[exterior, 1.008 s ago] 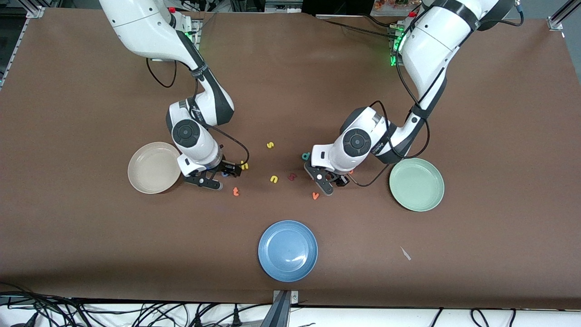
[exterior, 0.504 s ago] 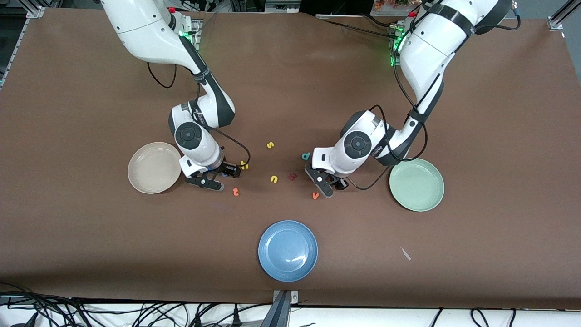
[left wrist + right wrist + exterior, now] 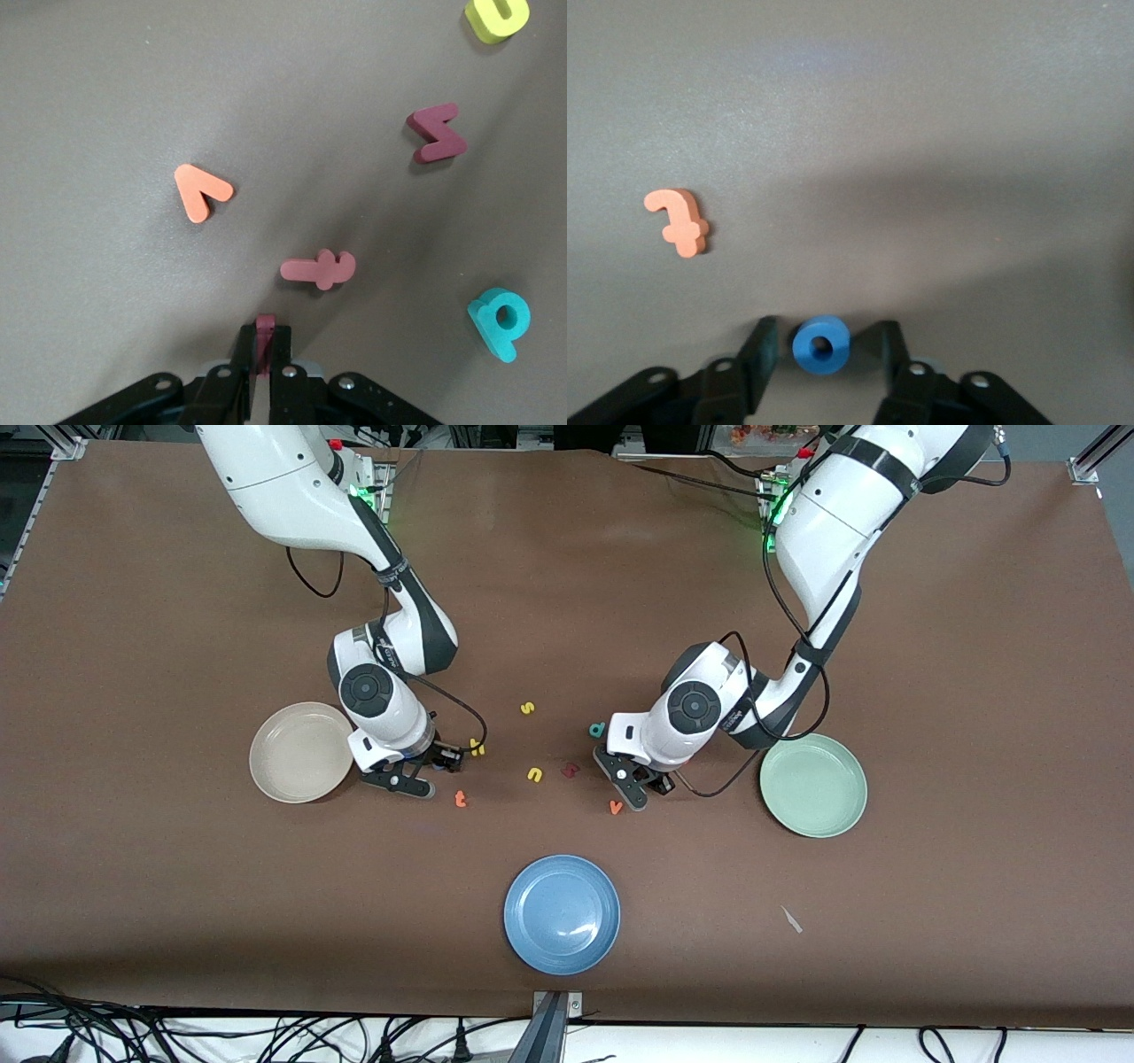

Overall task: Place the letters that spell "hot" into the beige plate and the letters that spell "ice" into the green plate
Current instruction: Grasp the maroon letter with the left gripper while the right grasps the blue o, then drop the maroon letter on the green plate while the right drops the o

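The flat orange "t" waits on the matte brown cloth. The left gripper is down beside the green plate, pinched tight on the thin dark red "i" (edge-on, so the foam bar stands between the pads). The right gripper, next to the beige plate, has its jaws narrowly straddling the chunky blue ring "o", slivers of gap showing, ready for a squeeze.

Table covered in brown matting; black cables along its near edge; aluminium frame corners at the base end.
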You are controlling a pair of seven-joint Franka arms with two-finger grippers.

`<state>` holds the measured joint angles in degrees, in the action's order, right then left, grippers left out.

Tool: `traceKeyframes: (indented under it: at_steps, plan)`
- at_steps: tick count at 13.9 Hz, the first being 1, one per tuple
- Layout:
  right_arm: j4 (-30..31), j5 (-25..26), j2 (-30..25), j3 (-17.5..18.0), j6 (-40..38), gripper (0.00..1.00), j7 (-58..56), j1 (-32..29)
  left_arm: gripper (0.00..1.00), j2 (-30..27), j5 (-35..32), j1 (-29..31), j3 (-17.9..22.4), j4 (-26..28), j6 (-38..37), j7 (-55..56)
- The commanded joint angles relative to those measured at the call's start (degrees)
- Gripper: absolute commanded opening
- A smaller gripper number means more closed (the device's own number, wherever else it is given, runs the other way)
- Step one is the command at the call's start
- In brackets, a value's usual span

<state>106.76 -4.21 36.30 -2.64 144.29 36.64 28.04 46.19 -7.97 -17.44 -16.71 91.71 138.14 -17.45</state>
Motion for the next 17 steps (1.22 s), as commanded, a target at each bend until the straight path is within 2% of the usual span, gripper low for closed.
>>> traceKeyframes:
  at_steps: [1,4,6,9,12,13,15,17]
  plan:
    - [0.3,0.5,-0.3,-0.2,0.6,0.47,1.0,0.0,0.0,-1.5,-1.6,-0.8,0.7,0.1,-0.8,0.0]
    - [0.3,0.4,-0.3,-0.1,0.6,0.38,1.2,0.0,0.0,-5.2,-1.5,-0.1,0.6,-0.4,-8.6,-1.2]
    - [0.3,0.1,-0.3,-0.1,0.8,0.32,1.3,0.1,0.0,-8.5,-1.5,1.5,0.6,-0.5,-17.3,-2.7]
    - [0.3,0.0,-0.2,-0.1,0.9,0.25,1.7,0.1,0.0,-10.7,-1.4,4.4,1.6,-0.4,-26.6,-11.8]
    - [-0.8,0.0,-0.8,-0.2,0.2,0.16,1.2,-0.2,0.0,-12.4,-1.4,6.5,6.9,1.2,-28.5,-29.3]
    - [-1.8,0.1,-1.6,-0.4,-2.6,0.16,0.5,-0.7,0.0,-12.3,-1.4,7.6,8.0,1.3,-28.4,-33.7]
    - [-3.0,0.0,-4.0,-2.7,-9.8,0.16,-6.0,-1.9,0.0,-11.7,-1.4,9.5,8.5,1.4,-27.9,-37.6]
    - [-2.2,0.0,-6.5,-6.1,-13.3,0.16,-12.3,-1.9,0.0,-11.5,-1.4,10.0,9.0,2.9,-26.6,-37.8]
